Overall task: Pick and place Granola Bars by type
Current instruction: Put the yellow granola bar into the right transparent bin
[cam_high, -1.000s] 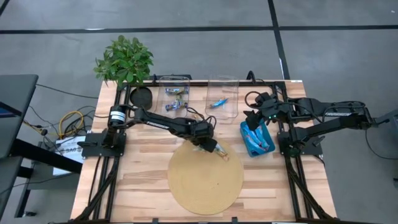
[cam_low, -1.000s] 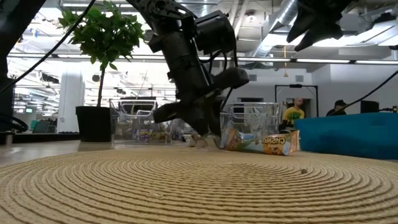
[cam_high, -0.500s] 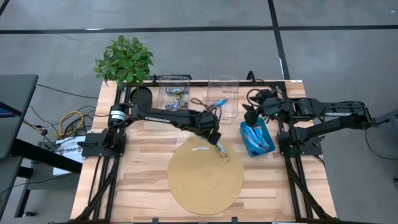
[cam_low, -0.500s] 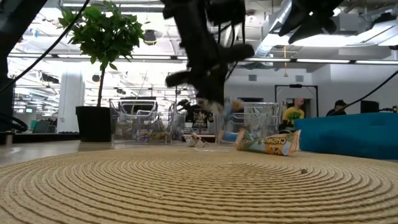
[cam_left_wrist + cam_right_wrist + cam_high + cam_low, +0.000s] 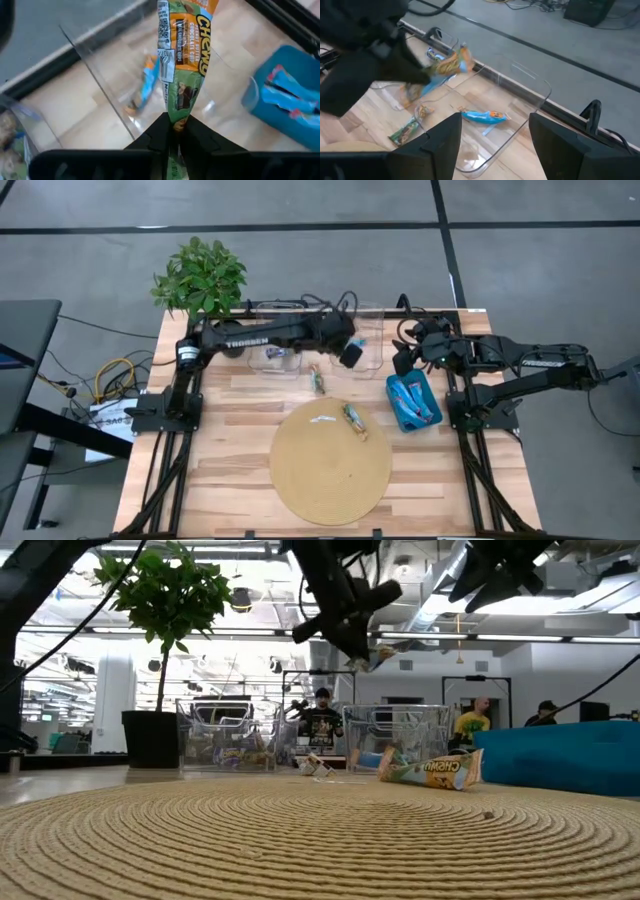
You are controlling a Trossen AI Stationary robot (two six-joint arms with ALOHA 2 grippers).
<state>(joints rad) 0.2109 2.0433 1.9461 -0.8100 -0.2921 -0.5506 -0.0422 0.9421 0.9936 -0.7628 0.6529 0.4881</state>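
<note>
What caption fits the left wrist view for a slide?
Left gripper shut on an orange-and-green wrapped granola bar, held above the clear plastic bin containing one blue bar.

Glossy wrapper [image 5: 182, 45] — clear plastic bin [image 5: 520, 107].

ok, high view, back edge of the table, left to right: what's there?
Leafy green potted plant → clear plastic bin holding mixed wrapped bars → clear plastic bin holding one blue bar → open right gripper.

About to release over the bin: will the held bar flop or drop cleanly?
Likely floppy: the bar is pinched near its middle in the left gripper. It looks light, so it may flutter and land askew in the bin.
</note>
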